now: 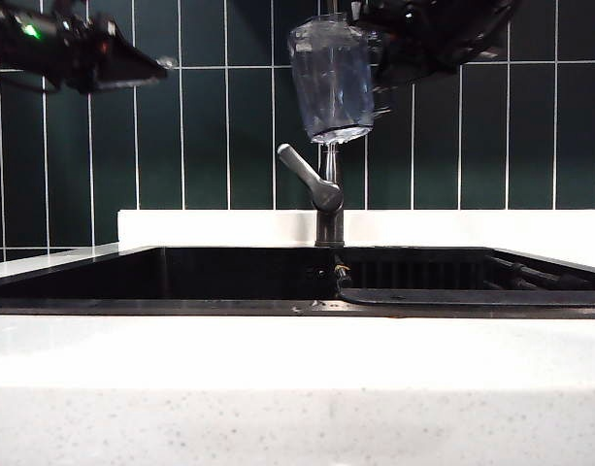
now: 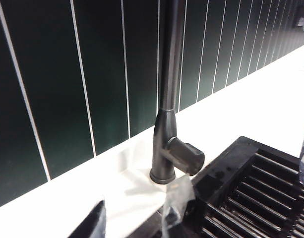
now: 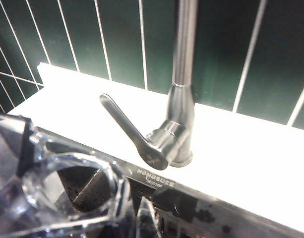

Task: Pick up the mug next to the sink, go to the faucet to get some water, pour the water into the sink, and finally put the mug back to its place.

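Right gripper (image 1: 380,58) is up high over the back edge of the counter (image 1: 297,388), jaws pinching the mug (image 1: 331,78), which hangs in the air just above the faucet (image 1: 326,194) lever. In the exterior view the mug sits in front of the faucet pipe, rim looks to be facing up, though the glass is hard to read. In the right wrist view the mug (image 3: 57,188) fills the near corner, with the lever (image 3: 132,131) close beyond it.

Left gripper (image 1: 132,60) hangs well off toward the left end of the counter, high against the tiled wall; jaws look partly spread, nothing between them, only fingertips (image 2: 92,223) show in its wrist view.

Sink (image 1: 181,277) lies directly below, dark and open.

Risks: mug is close to the lever and pipe, so a small swing could knock glass on metal. Smooth faceted glass could slip from the pinch and fall into the sink.
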### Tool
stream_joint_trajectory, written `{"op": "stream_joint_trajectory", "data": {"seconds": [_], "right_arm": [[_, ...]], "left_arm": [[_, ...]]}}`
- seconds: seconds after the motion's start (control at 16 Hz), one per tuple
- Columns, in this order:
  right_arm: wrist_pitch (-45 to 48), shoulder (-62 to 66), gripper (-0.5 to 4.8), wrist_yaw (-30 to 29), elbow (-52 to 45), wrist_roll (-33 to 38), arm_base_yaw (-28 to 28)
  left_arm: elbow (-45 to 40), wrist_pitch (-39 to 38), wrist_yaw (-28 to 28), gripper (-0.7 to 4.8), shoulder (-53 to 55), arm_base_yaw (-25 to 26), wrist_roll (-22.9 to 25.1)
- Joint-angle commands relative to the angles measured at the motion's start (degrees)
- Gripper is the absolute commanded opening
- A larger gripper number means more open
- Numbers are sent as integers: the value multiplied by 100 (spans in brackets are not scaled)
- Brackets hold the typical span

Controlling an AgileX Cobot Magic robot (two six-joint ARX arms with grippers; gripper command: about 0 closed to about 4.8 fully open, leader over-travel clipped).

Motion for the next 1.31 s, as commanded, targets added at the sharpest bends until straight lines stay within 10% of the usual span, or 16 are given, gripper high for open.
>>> {"op": "stream_joint_trajectory", "data": {"seconds": [0.06, 0.69, 1.31], "right_arm": [[590, -503, -9, 155, -396, 103, -101], [647, -1097, -9, 269, -911, -774, -855], [1062, -1102, -9, 131, -1587, -1617, -1491]], "left_arm": [[-299, -529, -310, 145, -542, -4, -17], [-1364, -94, -2205, 142, -1604, -656, -37], [-1434, 39, -2299, 142, -1631, -863, -138]]}}
